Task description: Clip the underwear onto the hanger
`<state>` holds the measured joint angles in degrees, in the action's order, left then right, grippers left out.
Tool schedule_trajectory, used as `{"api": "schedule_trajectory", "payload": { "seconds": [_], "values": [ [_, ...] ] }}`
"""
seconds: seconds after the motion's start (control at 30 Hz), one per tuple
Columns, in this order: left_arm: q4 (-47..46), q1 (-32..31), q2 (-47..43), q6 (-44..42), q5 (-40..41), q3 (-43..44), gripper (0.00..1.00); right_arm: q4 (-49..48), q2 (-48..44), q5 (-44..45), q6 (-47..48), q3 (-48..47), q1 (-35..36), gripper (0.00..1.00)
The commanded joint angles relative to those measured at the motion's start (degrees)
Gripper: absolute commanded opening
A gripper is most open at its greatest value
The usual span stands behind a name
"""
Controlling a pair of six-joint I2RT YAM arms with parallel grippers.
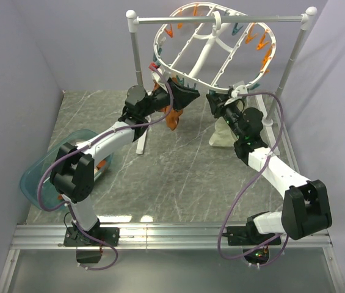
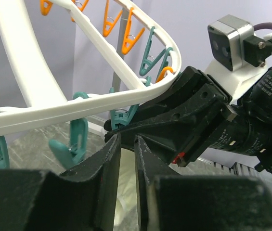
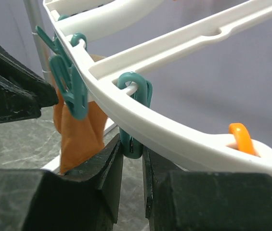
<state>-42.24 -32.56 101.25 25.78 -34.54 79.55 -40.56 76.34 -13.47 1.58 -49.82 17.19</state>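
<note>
Viewing right gripper (image 3: 133, 155): I see its jaws closed on a teal clip (image 3: 135, 94) under the hanger (image 3: 184, 134) rim.
Left gripper (image 2: 127, 140): slim gap, nothing between; tips beside right gripper.
Surface: grey marbled table (image 1: 178, 171), lilac walls, white rail stand (image 1: 221, 19).
Underwear (image 1: 223, 135): hangs just below right gripper; top edge hidden.

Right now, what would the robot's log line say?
left end effector: at white plastic oval hanger rim, grip unclear | right end effector: pinching teal plastic clip | pale cream fabric underwear: below rim, clipping unclear
</note>
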Motion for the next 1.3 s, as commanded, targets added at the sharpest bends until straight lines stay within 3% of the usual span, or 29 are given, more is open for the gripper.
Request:
{"api": "schedule_trajectory", "payload": {
  "seconds": [0.0,0.17,0.43,0.67,1.0,1.27],
  "values": [
    [-2.41,0.39,-0.18,1.99,-0.70,1.75,0.24,-1.63,-1.19,-1.46,0.52,-1.86,-0.93,0.08],
    [-6.35,0.74,-0.27,4.88,-2.71,0.53,0.27,-0.58,-2.51,-7.24,0.70,-0.89,-1.02,0.00],
    [-9.62,0.30,0.79,4.46,-4.65,-0.71,0.27,6.53,-3.91,-14.99,1.40,-2.82,-1.11,0.00],
    [-3.73,-1.10,1.75,1.99,-1.49,1.40,0.21,10.58,-4.62,-17.99,0.44,-3.96,-1.28,0.00],
    [-4.70,-2.33,2.72,6.03,0.61,1.93,0.25,13.05,-4.79,-21.68,-0.09,-5.20,-1.37,0.00],
    [-4.26,-2.60,3.25,7.18,6.15,2.28,0.20,14.54,-5.93,-22.74,1.31,-4.67,-1.55,0.00]
  ]
}}
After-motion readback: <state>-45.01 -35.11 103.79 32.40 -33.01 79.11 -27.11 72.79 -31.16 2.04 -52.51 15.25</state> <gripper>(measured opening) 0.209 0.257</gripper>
